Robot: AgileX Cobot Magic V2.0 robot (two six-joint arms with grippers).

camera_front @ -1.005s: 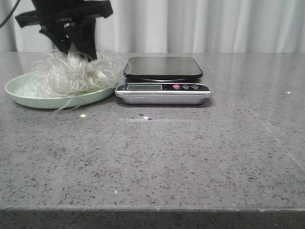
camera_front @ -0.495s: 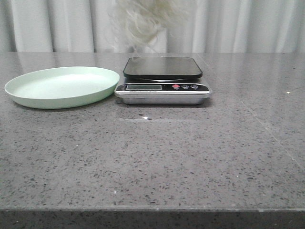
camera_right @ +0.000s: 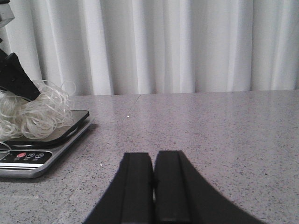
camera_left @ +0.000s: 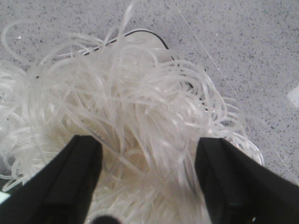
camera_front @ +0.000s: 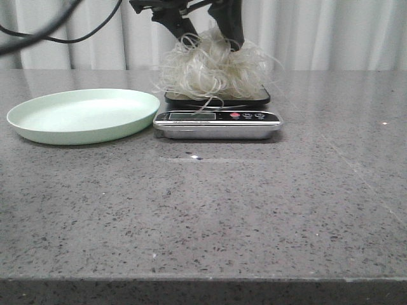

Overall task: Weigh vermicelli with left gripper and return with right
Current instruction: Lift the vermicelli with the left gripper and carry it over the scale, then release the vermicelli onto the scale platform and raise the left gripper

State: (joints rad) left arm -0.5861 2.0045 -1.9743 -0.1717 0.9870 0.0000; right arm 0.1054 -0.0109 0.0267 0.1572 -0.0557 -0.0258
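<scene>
The vermicelli (camera_front: pixel 210 67), a fluffy ball of thin white strands, sits on the black platform of the scale (camera_front: pixel 217 118), hanging over its edges. My left gripper (camera_front: pixel 203 35) is right above it, jaws spread wide, one black finger on each side of the ball's top. In the left wrist view the strands (camera_left: pixel 131 93) fill the gap between the two fingers (camera_left: pixel 77 172) of the left gripper (camera_left: pixel 147 149). My right gripper (camera_right: pixel 153 156) is shut and empty, low over the table, right of the scale (camera_right: pixel 28 158) and the vermicelli (camera_right: pixel 28 109). It is outside the front view.
The pale green round plate (camera_front: pixel 82 114) stands empty on the table just left of the scale. White curtains hang behind the table's far edge. A black cable loops at the top left of the front view.
The vermicelli left the green plate, passed high over the scale, and now rests on the scale platform. My left gripper came across and down with it, and its jaws now stand apart.
</scene>
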